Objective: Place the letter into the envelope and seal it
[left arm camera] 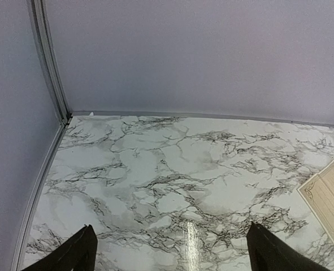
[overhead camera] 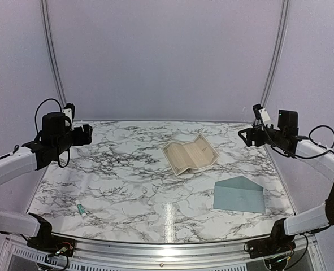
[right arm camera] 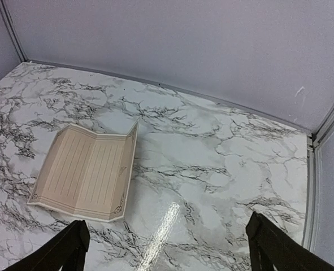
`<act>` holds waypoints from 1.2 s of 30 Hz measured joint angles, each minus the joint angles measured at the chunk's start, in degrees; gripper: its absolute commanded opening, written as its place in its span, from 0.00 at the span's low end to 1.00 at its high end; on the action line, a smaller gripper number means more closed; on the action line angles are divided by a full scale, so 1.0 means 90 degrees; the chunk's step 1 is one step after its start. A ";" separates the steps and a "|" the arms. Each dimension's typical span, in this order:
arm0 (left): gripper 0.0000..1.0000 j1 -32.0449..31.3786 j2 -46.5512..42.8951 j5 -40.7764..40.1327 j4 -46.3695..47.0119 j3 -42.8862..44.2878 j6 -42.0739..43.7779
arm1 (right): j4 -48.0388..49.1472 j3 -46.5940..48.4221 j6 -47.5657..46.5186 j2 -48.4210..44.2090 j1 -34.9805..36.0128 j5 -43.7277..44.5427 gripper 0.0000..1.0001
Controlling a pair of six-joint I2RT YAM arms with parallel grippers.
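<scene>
The cream letter (overhead camera: 190, 154), creased into three panels and partly unfolded, lies on the marble table near the middle back. It also shows in the right wrist view (right arm camera: 86, 171) and at the right edge of the left wrist view (left arm camera: 330, 197). The blue-grey envelope (overhead camera: 239, 195), flap open, lies flat at the right front. My left gripper (left arm camera: 169, 251) is open and empty, held high over the left back of the table. My right gripper (right arm camera: 167, 248) is open and empty, held high over the right back.
A small green-and-white glue stick (overhead camera: 82, 210) lies at the left front of the table. White walls with metal corner rails (overhead camera: 51, 56) close in the back and sides. The table's metal front edge (overhead camera: 167, 245) runs between the arm bases.
</scene>
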 measured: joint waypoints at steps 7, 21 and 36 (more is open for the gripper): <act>0.95 0.0114 -0.0114 0.0673 0.0437 -0.0206 0.0257 | 0.0291 -0.0109 -0.0063 0.0032 -0.0352 0.0151 0.97; 0.78 -0.1166 0.1163 0.2482 0.0148 0.0396 0.0792 | -0.2302 0.1052 -0.2737 0.0682 -0.0680 -0.0420 0.82; 0.70 -0.3072 0.3070 0.2448 -0.0022 0.1576 -0.0459 | -0.3099 0.2628 -0.2123 0.3436 -0.0573 -0.1445 0.64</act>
